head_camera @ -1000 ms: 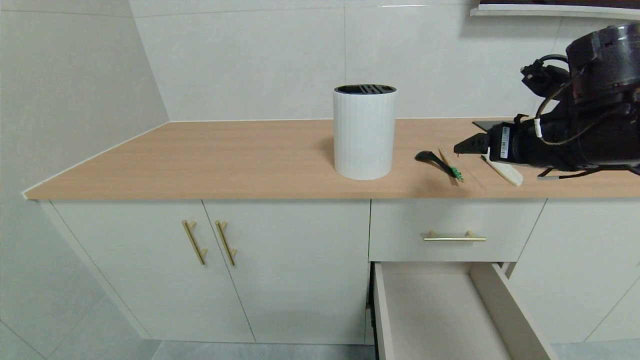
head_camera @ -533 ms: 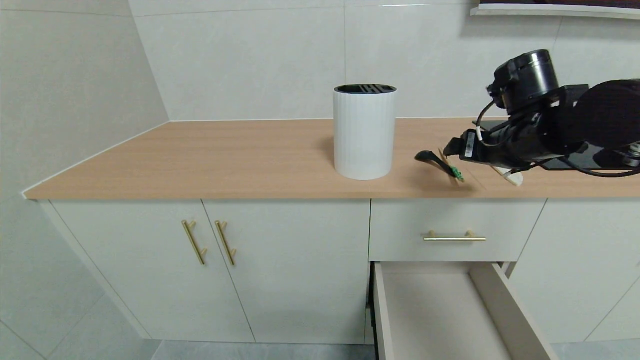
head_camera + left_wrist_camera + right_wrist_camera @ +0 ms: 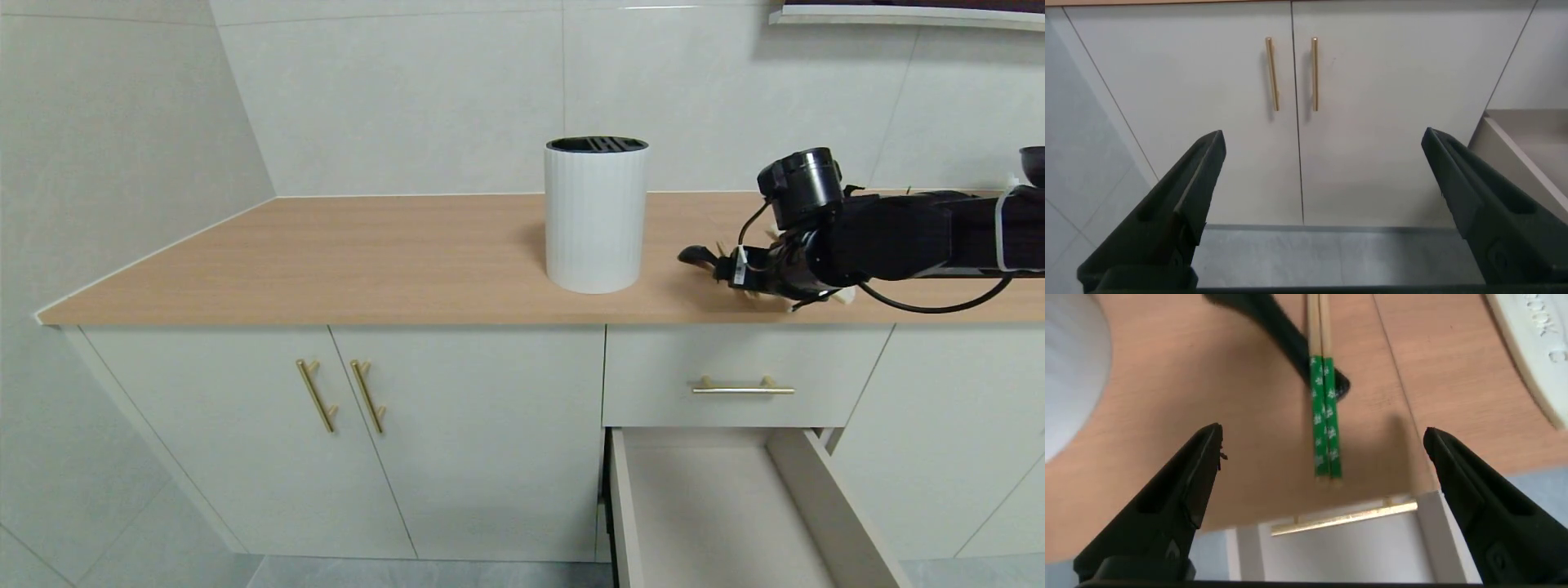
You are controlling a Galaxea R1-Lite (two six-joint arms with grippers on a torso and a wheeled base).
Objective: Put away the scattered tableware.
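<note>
- Two chopsticks (image 3: 1321, 384) with green ends lie side by side on the counter (image 3: 326, 261). They cross a black spoon (image 3: 1278, 339), to the right of the white holder (image 3: 594, 216).
- Right gripper (image 3: 1323, 439): released, spread wide above the chopsticks' green ends.
- Left gripper (image 3: 1321, 137): released, facing the cabinet doors (image 3: 1372, 163).
- Pale spoon (image 3: 1535, 359) lies near the chopsticks; the lower drawer (image 3: 710, 506) is open.

The right arm (image 3: 898, 237) is matte black, with a cylindrical joint (image 3: 804, 181), looping black cable (image 3: 931, 310) and wedge-shaped fingers (image 3: 1167, 506).
</note>
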